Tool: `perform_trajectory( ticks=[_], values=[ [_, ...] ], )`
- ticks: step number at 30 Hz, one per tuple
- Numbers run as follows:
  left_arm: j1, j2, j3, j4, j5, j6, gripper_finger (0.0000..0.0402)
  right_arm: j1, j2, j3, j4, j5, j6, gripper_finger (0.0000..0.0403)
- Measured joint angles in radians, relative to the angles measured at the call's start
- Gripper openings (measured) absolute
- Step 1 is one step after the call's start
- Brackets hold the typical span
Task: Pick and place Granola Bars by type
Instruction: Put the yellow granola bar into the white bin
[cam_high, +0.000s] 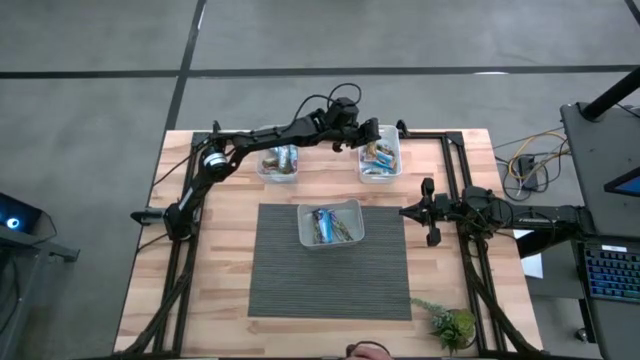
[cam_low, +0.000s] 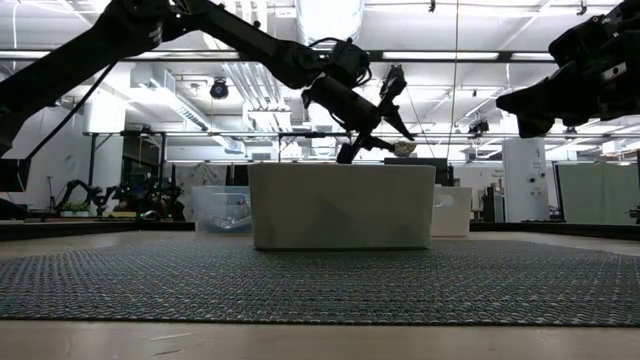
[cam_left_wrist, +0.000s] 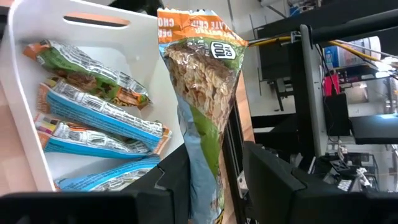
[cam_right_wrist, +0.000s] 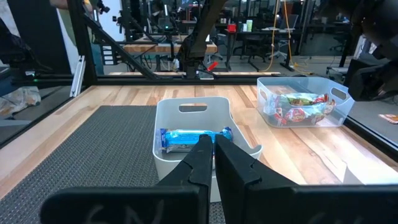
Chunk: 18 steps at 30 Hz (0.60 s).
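Observation:
My left gripper (cam_high: 368, 140) reaches across the far side of the table and is shut on a granola bar (cam_left_wrist: 202, 93) in an orange, tan and green wrapper, over the far-right tub (cam_high: 381, 160). That tub (cam_left_wrist: 134, 68) holds several bars in blue and multicoloured wrappers. The far-left tub (cam_high: 278, 163) and the centre tub (cam_high: 331, 225) on the mat also hold bars; a blue one (cam_right_wrist: 196, 138) shows in the centre tub. My right gripper (cam_high: 428, 212) waits, shut, above the table's right side. My left gripper pinches the multicoloured bar between its two fingers at one end of the wrapper (cam_left_wrist: 204, 177). The bar sticks out lengthwise beyond the fingertips. It is lifted clear, above the far-right tub's edge (cam_low: 403, 148).
A grey mat (cam_high: 330, 265) covers the table's middle. A small green plant (cam_high: 452, 325) stands at the near right corner. Dark frame rails (cam_high: 455, 175) run along the table's sides. Bare wood lies left and right of the mat.

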Motion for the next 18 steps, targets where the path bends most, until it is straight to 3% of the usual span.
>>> perform_trajectory(
  ticks=[10,18],
  values=[
    [-0.008,0.011,0.036,-0.007,-0.02,0.003,0.0118,0.0,0.0,0.0,0.0,0.0,0.0,0.0009],
    [-0.013,0.109,0.202,-0.109,-0.005,0.017,0.0118,0.0,0.0,0.0,0.0,0.0,0.0,0.0009]
  ],
)
